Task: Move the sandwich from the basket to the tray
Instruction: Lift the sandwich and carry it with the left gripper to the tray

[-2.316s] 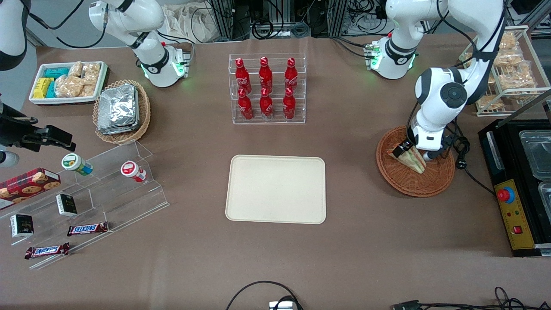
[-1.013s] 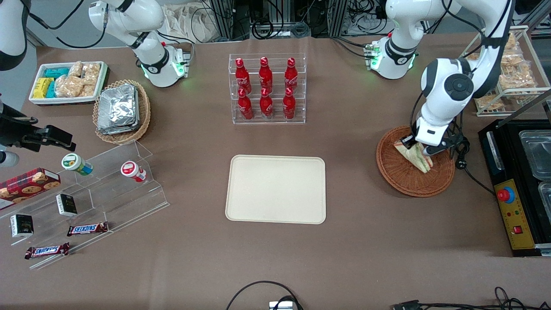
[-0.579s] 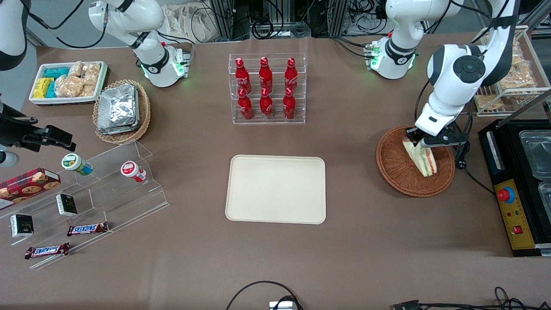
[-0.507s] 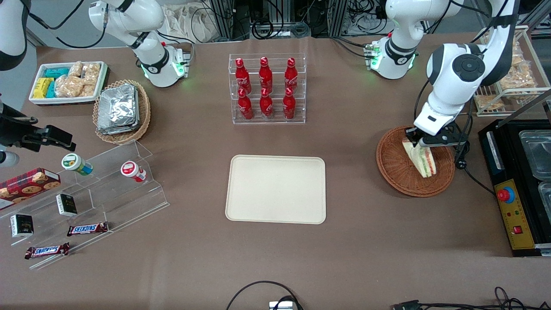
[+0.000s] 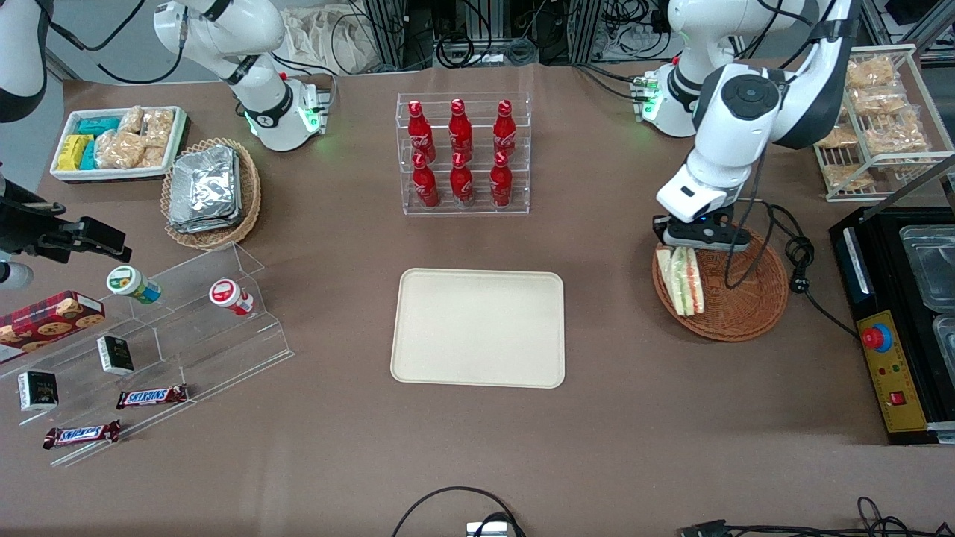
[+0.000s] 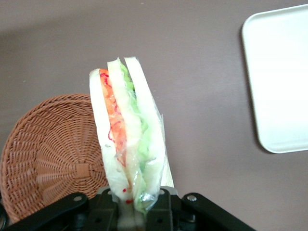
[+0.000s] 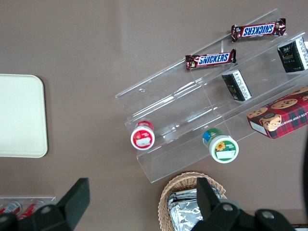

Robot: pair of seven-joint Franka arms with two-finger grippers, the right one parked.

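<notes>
My left gripper (image 5: pixel 690 246) (image 6: pixel 132 204) is shut on the narrow end of the sandwich (image 5: pixel 681 279) (image 6: pixel 126 132), a clear-wrapped wedge of pale bread with orange and green filling. The sandwich hangs in the air over the rim of the reddish-brown wicker basket (image 5: pixel 735 306) (image 6: pixel 45 149), at the edge nearest the tray. The cream tray (image 5: pixel 478 327) (image 6: pixel 278 72) lies flat on the brown table toward the parked arm's end, with bare table between it and the basket.
A clear rack of red bottles (image 5: pixel 462 154) stands farther from the front camera than the tray. A black machine (image 5: pixel 899 321) and a wire rack of bagged snacks (image 5: pixel 877 119) sit at the working arm's end. A cable (image 5: pixel 794 253) trails beside the basket.
The gripper has lifted the sandwich off the basket floor and carried it toward the tray, to the basket's rim. The sandwich has swung to hang lengthwise from the fingers.
</notes>
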